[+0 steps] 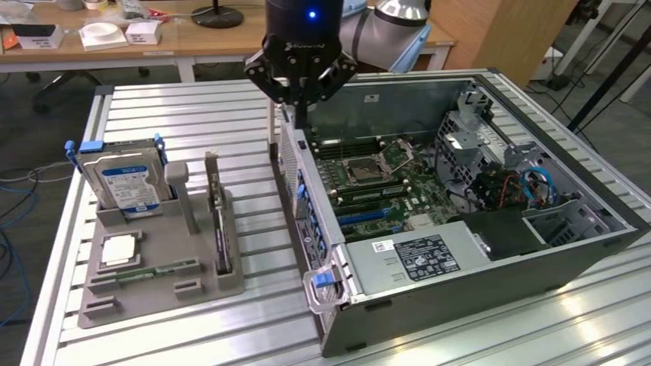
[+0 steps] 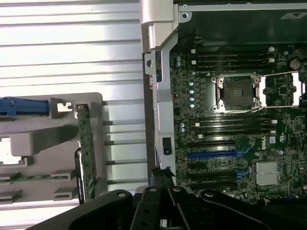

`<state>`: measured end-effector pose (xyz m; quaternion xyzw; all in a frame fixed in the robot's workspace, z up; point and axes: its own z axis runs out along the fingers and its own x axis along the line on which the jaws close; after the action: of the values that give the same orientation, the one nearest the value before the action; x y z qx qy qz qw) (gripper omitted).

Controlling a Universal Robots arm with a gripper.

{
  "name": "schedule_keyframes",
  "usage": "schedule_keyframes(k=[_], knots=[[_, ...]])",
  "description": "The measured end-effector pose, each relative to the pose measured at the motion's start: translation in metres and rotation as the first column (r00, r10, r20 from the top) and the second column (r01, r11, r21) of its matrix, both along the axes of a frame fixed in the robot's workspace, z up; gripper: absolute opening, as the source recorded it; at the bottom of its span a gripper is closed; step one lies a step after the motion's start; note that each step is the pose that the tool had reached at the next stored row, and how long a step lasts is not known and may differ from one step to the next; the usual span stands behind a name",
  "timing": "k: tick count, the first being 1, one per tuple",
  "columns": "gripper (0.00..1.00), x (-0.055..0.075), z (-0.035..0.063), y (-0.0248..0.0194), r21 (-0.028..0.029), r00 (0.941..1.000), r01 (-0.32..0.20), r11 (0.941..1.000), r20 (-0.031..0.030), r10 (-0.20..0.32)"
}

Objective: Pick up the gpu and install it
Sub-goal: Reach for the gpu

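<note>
Pickup not yet begun: the claw (image 1: pixel 295 101) hangs closed together and empty above the computer case (image 1: pixel 508 290) wall, the gpu (image 1: pixel 216 221) stands edge-up in the grey holder (image 1: pixel 152 293) toward the surface's (image 1: pixel 183 114) edge on the exterior view's left, and grasping it calls for a spread claw squared to that thin top edge

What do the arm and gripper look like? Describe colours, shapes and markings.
The gripper is black, with a cylindrical body, a small blue light and jointed linkage fingers. The arm behind it has a rounded silver-grey joint housing.

table (image 1: pixel 173 114): ribbed bare metal | tray (image 1: pixel 142 301): matt grey plastic (smooth)
</note>
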<state>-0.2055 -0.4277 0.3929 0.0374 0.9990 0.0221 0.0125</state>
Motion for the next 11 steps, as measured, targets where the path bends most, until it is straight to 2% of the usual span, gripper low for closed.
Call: schedule_keyframes(k=[11], knots=[[0.11,-0.0068,0.0,-0.0051,0.0,1.0,0.0,1.0,0.0,0.0]])
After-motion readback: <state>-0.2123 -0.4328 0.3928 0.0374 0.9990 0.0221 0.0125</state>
